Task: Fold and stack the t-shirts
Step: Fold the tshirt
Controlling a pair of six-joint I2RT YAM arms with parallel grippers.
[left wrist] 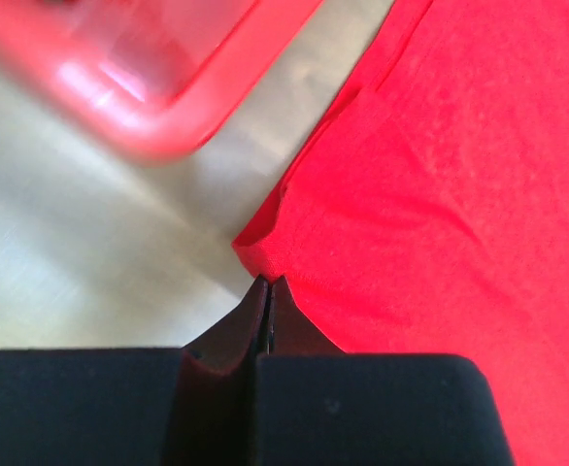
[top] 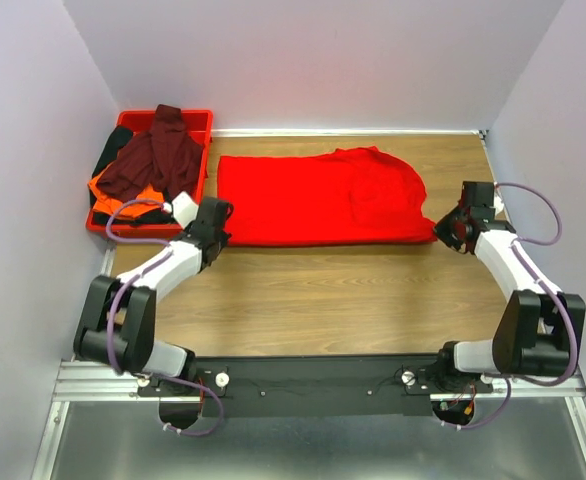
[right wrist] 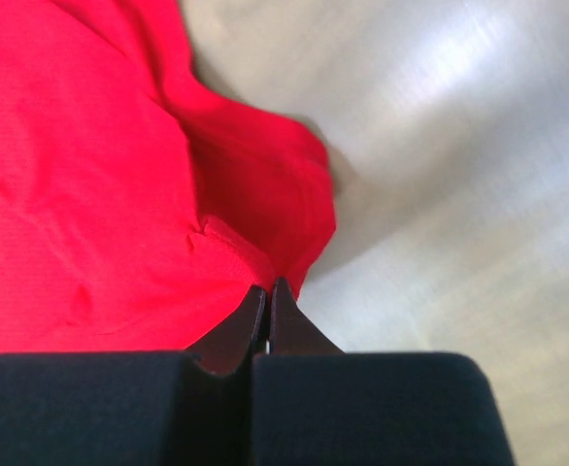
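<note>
Looking down from the top camera, the bright red t-shirt (top: 323, 200) is spread flat on the far half of the wooden table (top: 323, 290). Its long axis runs left to right, pretty much parallel to the back wall. The left end is a straight, squared-off edge sitting just beside the red tray (top: 198, 118). The right end is rounder and bumpier and points toward the right wall. I honestly can't tell which end has the collar. The left gripper (top: 220, 232) is down at the near-left corner of the shirt. In the left wrist view its fingers are pressed together with the corner of the cloth pinched right at the tips. The right gripper (top: 441, 228) is doing the same at the near-right corner, jaws closed tight on a little bunched fold of red fabric. So each hand has one near corner, and the shirt lies stretched between them. Over in the tray, the dark maroon shirt (top: 158, 155) is heaped on top, with the orange one (top: 123, 188) poking out underneath and the black one (top: 108, 150) along the left side. The tabletop is light wood grain that looks shiny in the wrist cams. Plain pale walls close in on three sides, and a metal rail (top: 303, 385) carries the arm bases along the near edge.
</note>
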